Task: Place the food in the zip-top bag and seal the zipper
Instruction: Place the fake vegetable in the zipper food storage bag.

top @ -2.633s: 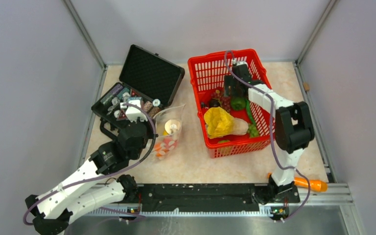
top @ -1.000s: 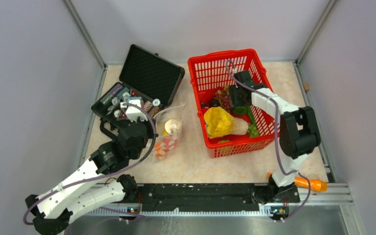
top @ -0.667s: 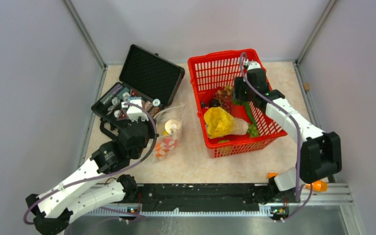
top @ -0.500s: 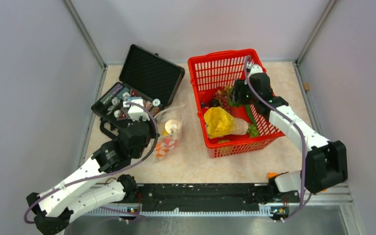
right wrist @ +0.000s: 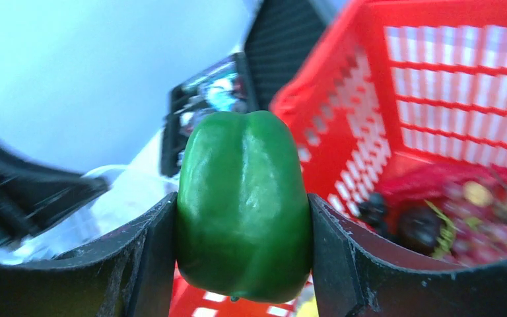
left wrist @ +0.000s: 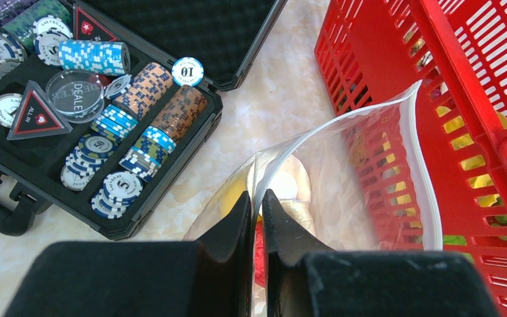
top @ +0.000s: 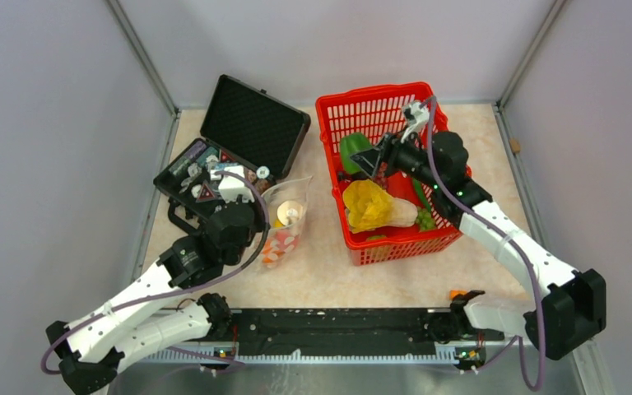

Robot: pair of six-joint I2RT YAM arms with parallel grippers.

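Observation:
My right gripper (right wrist: 243,259) is shut on a green pepper (right wrist: 243,205), which fills the space between its fingers. From above, the pepper (top: 351,151) hangs over the left part of the red basket (top: 354,102). The clear zip-top bag (top: 285,224) lies between the black case and the basket, with a white mushroom (top: 290,212) and red and yellow food inside. My left gripper (left wrist: 256,203) is shut on the bag's mouth edge and holds it up and open. The whitish zipper (left wrist: 424,173) runs along the far lip. Yellow food (top: 368,204) and dark grapes (right wrist: 412,224) stay in the basket.
The open black case (top: 253,123) with poker chips (left wrist: 138,125) stands left of the bag. The red basket's wall (left wrist: 370,79) rises just right of the bag. An orange piece (top: 458,294) peeks out by the right arm's base. Grey walls close in three sides.
My right arm has lifted the green pepper out of the basket's middle and swung it up and to the left, toward the bag. The left arm and the bag have barely moved.

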